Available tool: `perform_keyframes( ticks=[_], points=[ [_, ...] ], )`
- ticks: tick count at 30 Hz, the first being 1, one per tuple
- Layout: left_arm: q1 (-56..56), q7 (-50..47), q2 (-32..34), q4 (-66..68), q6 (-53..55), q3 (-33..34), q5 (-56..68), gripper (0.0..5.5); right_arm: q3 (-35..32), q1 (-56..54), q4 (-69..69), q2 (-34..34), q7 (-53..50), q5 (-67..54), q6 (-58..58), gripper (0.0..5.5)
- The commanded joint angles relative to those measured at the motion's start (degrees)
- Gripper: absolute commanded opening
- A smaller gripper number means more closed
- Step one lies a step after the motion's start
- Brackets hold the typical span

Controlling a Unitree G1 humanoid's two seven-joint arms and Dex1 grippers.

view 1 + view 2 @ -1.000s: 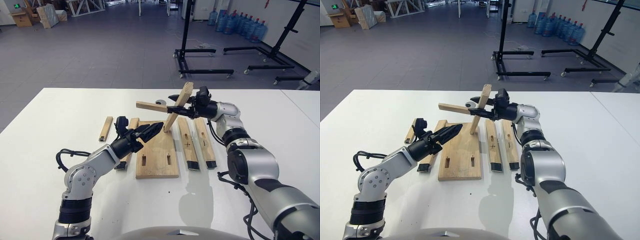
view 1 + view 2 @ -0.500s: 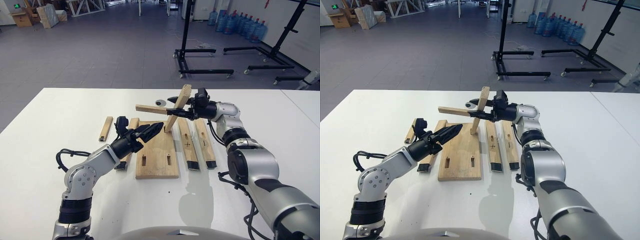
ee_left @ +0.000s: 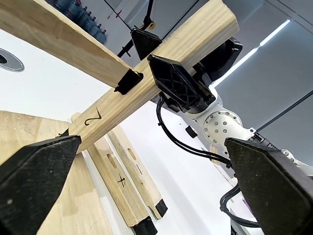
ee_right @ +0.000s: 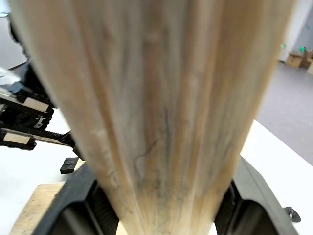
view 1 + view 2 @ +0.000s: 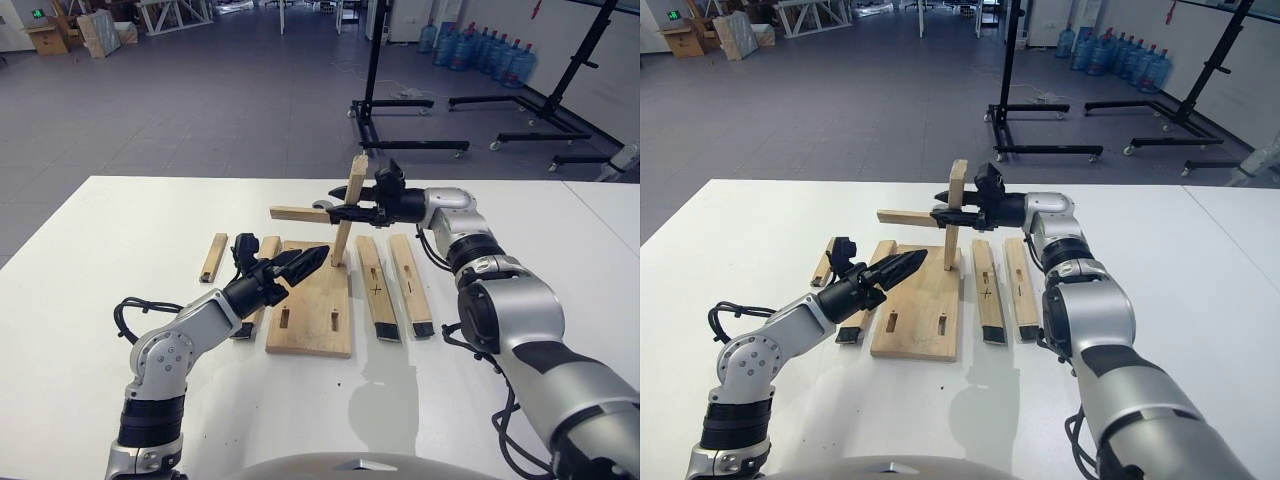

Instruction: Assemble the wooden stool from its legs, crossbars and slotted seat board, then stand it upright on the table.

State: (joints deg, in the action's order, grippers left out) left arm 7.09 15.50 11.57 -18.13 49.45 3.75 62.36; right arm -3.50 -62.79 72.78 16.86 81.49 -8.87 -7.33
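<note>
The leg-and-crossbar piece (image 5: 342, 243) has swung upright, clamped by the right pincer (image 5: 340, 213), foot at the far edge of the slotted seat board (image 5: 310, 318). The left pincer (image 5: 302, 261) hovers wide above that board. A misaligned foot could skid onto the worktop (image 5: 100, 260).

Seat board (image 5: 300, 335) on table (image 5: 100, 230), two legs (image 5: 373, 285) right, crossbar (image 5: 212, 256) left

Far end of seat board (image 5: 310, 312) blocked by upright leg (image 5: 341, 240) with crossbar (image 5: 298, 214); lying legs (image 5: 373, 285) flank right; near side open.
</note>
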Motion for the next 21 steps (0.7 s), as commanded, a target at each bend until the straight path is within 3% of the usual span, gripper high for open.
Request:
perform_keyframes(
  ticks=[1,21],
  points=[
    [-0.36,-0.39,-0.04,-0.84,0.82,-0.33,-0.26,5.40,2.49,3.30,2.62,0.88,-1.38,4.28,4.82,2.08],
    [-0.54,-0.44,0.05,-0.72,1.05,-0.51,-0.15,5.40,3.92,6.16,2.29,-0.85,-4.01,5.67,2.60,2.08]
  ],
)
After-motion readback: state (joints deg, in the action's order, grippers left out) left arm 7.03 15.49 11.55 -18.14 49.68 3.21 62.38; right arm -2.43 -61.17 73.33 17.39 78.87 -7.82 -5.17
